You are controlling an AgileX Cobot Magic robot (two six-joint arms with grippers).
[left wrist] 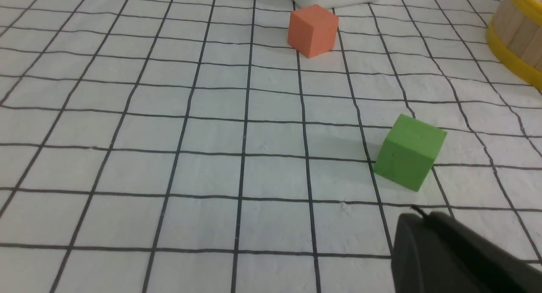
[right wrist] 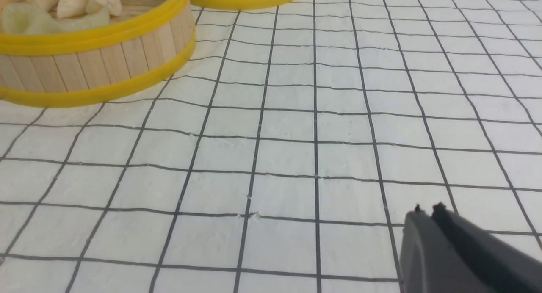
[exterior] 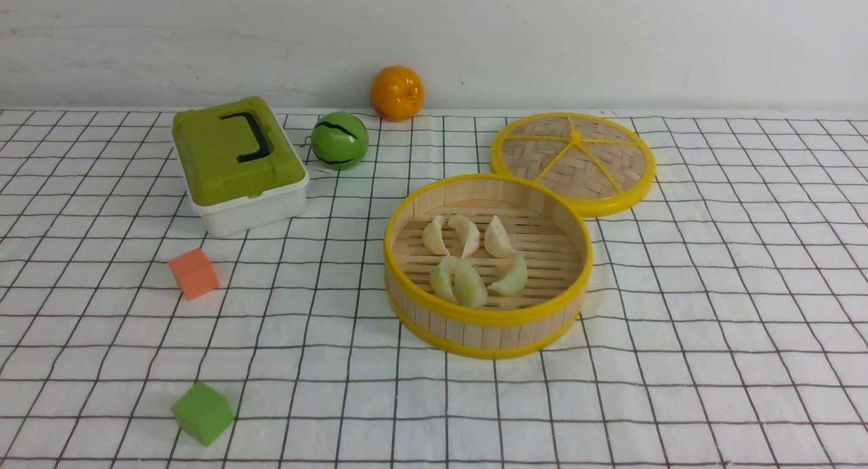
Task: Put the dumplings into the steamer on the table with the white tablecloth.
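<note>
**Mia:** Front view first! What do you see on the table [exterior: 712,306]?

**Ben:** I see the white tablecloth [exterior: 678,401] with thin black squares on it. The steamer [exterior: 488,320] sits on it, a bit right of the middle. It is round with yellow rims.

**Mia:** Where are the dumplings [exterior: 475,255]?

**Ben:** All six lie inside the steamer, on its slat floor. Three cream ones are at the back. Three pale green ones are nearer the front. They sit close together and some touch.

**Mia:** What is behind the steamer?

**Ben:** The flat lid [exterior: 573,160] with yellow spokes. It lies on the cloth, right beside the steamer's back rim.

**Mia:** And on the left?

**Ben:** A box with a green top [exterior: 237,160], a green ball [exterior: 339,140] next to it, and an orange fruit [exterior: 397,93] by the wall. An orange cube [exterior: 194,273] and a green cube [exterior: 202,413] lie nearer to us, well apart.

**Mia:** Can you see the arms?

**Ben:** Not from the front. In the left wrist view the left gripper [left wrist: 417,214] is closed tight and holds nothing. It is short of the green cube, well above bare cloth.

**Mia:** And the other one?

**Ben:** In the right wrist view the right gripper [right wrist: 427,209] has its two tips slightly apart. It holds nothing too. It is over the cloth, well apart from the steamer.
</note>
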